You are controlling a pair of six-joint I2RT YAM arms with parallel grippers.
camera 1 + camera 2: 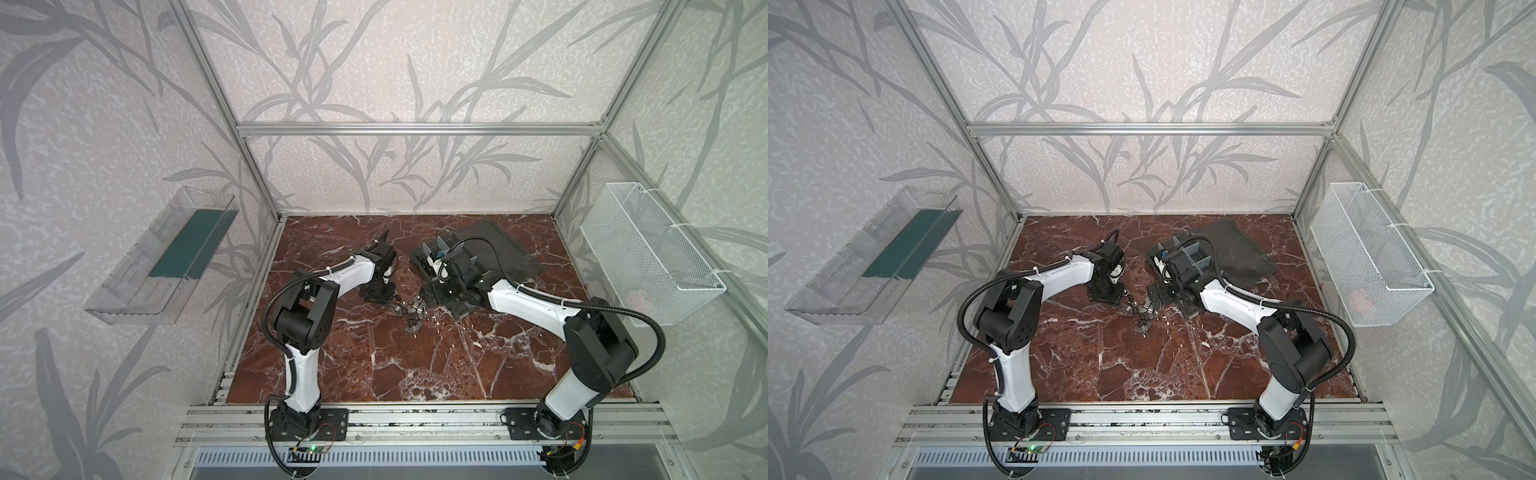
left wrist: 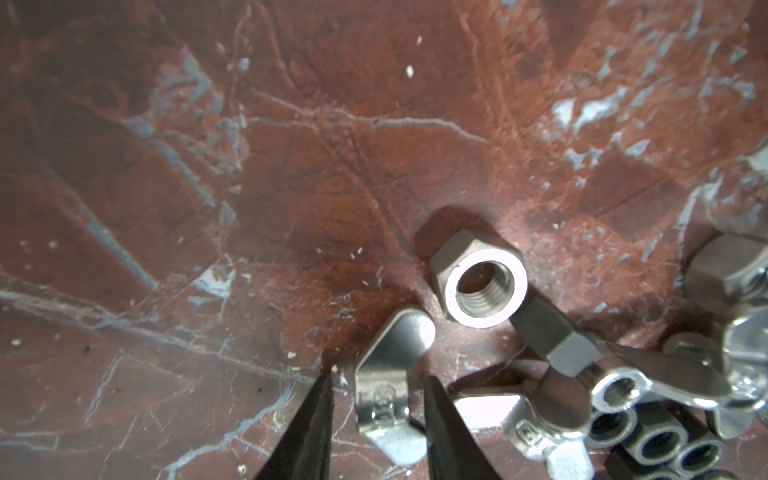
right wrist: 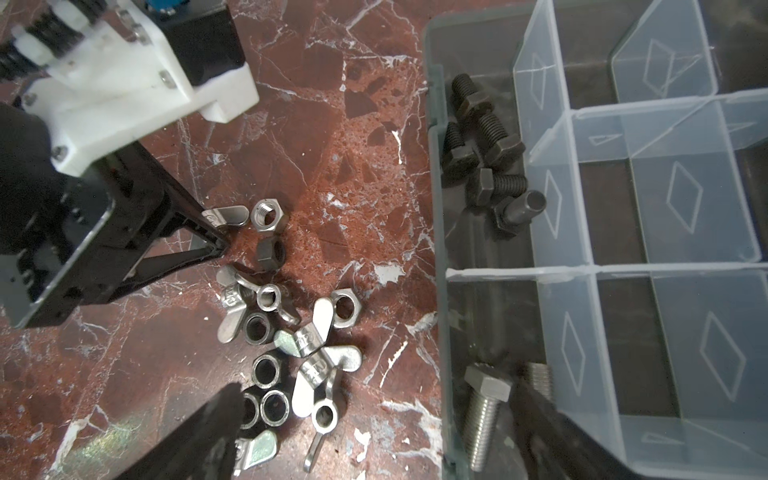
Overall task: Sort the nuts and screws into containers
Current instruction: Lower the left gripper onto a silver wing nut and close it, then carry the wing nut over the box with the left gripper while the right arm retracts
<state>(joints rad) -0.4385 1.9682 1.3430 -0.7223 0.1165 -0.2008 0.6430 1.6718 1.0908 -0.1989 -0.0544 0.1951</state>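
Several silver and dark nuts lie heaped on the marble, seen in both top views as a small pile. My left gripper is closing at the pile's edge. Its fingertips straddle one silver wing nut with a thin gap on each side, next to a silver hex nut. The containers are compartments of a grey box. One holds dark screws, another a silver screw. My right gripper is wide open and empty, one finger over the nuts, one above the silver screw's compartment.
The box's lid lies open flat behind it. A white wire basket hangs on the right wall and a clear tray with a green base on the left. Aluminium frame posts border the marble table.
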